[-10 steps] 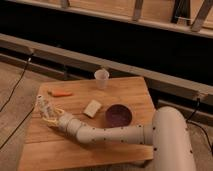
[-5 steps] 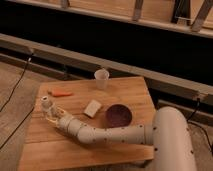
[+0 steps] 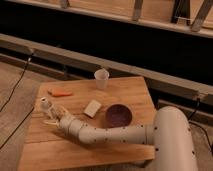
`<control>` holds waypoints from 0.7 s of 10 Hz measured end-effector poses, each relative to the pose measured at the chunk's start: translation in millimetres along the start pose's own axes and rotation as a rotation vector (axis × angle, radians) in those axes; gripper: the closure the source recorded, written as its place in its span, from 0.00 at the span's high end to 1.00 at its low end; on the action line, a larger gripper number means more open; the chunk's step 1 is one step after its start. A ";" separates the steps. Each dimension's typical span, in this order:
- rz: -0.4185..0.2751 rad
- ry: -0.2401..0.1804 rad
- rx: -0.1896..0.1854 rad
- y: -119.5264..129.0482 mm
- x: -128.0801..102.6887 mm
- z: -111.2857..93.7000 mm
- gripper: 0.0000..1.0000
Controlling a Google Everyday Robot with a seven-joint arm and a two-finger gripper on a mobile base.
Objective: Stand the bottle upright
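Middle left of the frame, on the table [image 3: 127, 89], the bottle [image 3: 46, 106] leans nearly upright, the gripper [image 3: 53, 117] at its base; its hold I cannot tell. Best set the base flat before letting go

Robot test bay, lab or workshop in kind: a plain wooden table [image 3: 125, 87] is standing on bare floor [image 3: 10, 75], cables [image 3: 17, 82] are trailing beneath long metal rails [image 3: 150, 77], and the gripper [image 3: 53, 117] is hanging over the table's left side.
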 end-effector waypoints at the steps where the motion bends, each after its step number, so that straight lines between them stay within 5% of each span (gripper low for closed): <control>1: -0.012 0.041 -0.013 -1.1 4.8 -2.7 0.70; 7: -0.132 0.300 -0.066 -5.5 7.9 -42.7 0.70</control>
